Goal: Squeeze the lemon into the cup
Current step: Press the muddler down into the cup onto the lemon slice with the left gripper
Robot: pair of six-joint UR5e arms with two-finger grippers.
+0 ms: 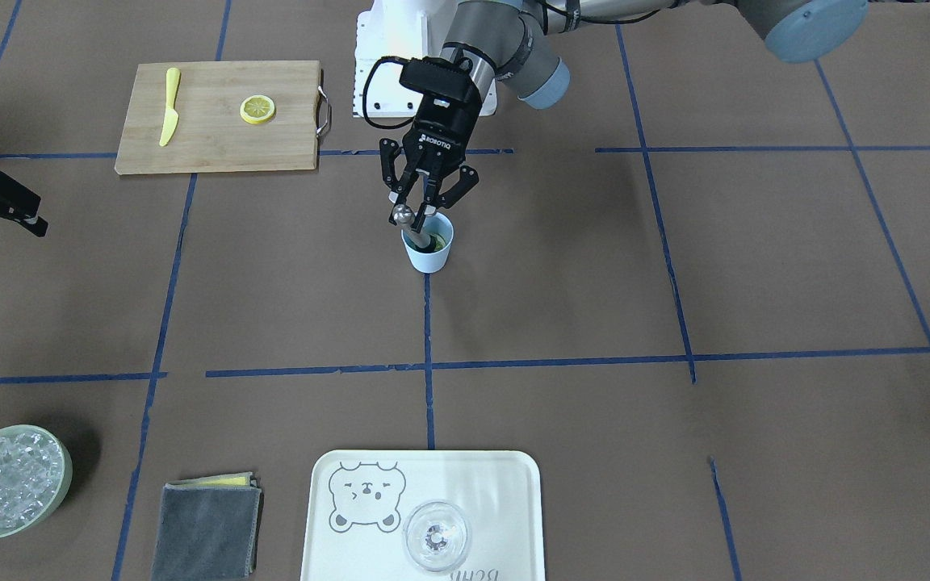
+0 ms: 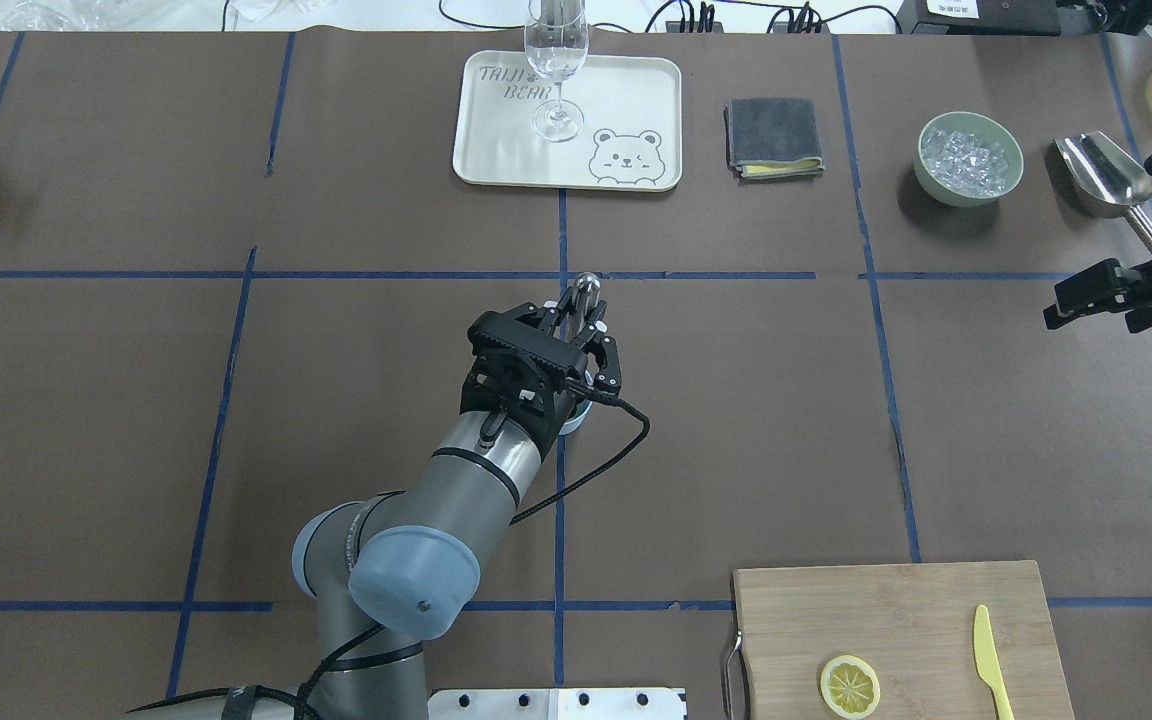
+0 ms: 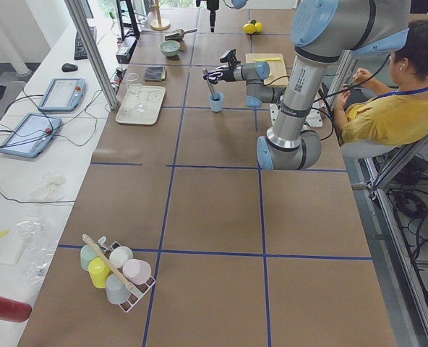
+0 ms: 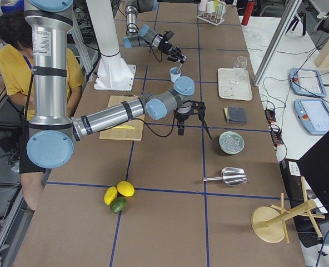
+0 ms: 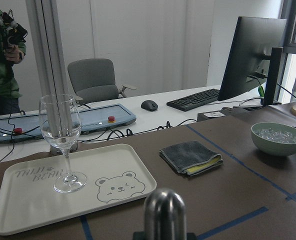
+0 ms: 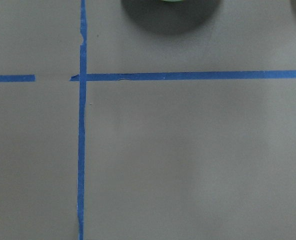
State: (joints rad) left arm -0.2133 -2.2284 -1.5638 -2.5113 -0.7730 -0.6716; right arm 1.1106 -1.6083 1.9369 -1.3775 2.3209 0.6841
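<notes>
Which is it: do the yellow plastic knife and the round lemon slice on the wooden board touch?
Apart. The overhead view shows bare board between the yellow plastic knife and round lemon slice.

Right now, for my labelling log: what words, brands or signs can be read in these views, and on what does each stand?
"ROBOTIQ": on the body of the left pincer, which grips a metal muddler standing in the cup.
"TAIJI BEAR": printed on the bear tray; the first word's letters are uncertain.
The arm sticker in the exterior left view: too small to read.
</notes>
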